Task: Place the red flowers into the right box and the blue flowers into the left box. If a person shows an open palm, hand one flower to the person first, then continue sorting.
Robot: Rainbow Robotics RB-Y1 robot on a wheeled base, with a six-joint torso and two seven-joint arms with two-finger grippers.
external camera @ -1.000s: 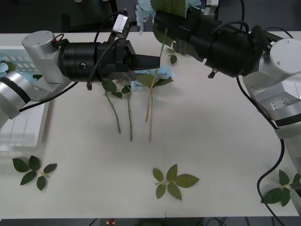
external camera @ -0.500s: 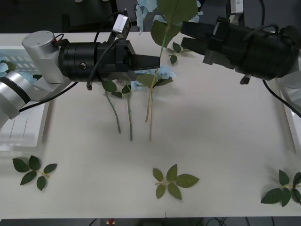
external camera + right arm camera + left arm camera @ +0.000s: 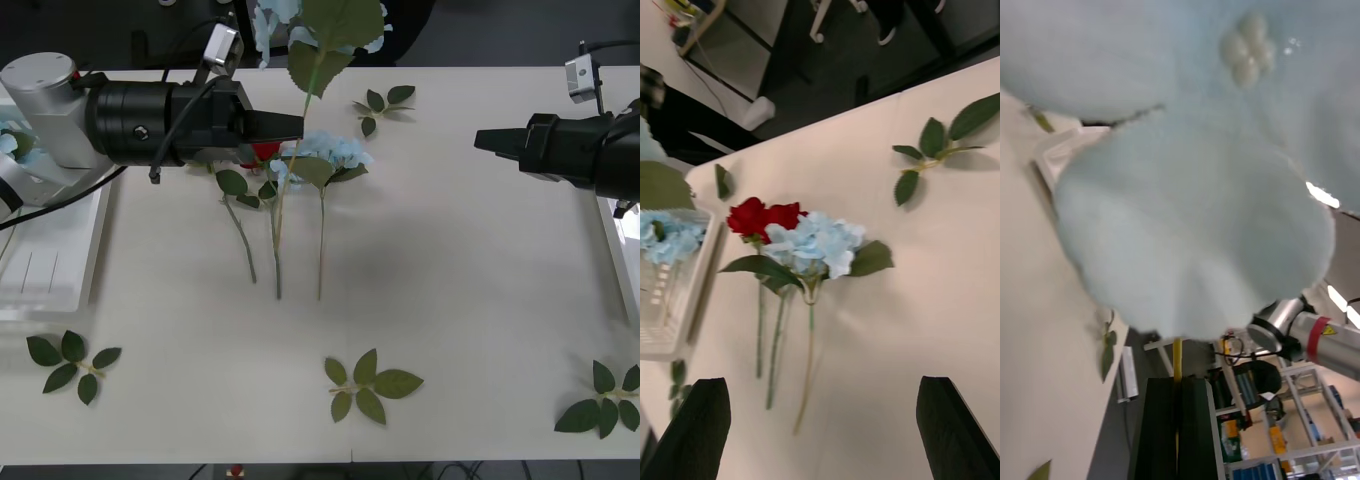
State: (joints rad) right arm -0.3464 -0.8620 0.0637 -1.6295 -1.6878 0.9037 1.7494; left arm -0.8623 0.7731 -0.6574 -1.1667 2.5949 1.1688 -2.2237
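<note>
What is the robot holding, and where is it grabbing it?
The left end effector pinches a pale sky-blue hydrangea flower by its thin green stem, below the leaves. The right end effector is open, holding nothing.

Even, diffuse overhead light on table (image 3: 470, 300); no hard glare. Soft, short shadows under stems and leaf sprigs (image 3: 368, 385), lying just beside each. Room behind table dark, underexposed. Front view sharp at centre; slight softness on held blue flower (image 3: 320, 25) at top edge.

Right wrist view: moderately bright, warm cast, mild overall blur; red flowers (image 3: 764, 217) and lying blue flower (image 3: 816, 244) a bit soft, faint shadows beside stems. Own fingers (image 3: 692, 439) dark, out of focus.

Left wrist view: petals (image 3: 1195, 225) v. close to lens, fully out of focus, pale and washed. Bright ceiling-light streak (image 3: 1322, 195) at edge. Background lab dimmer, sharper.
</note>
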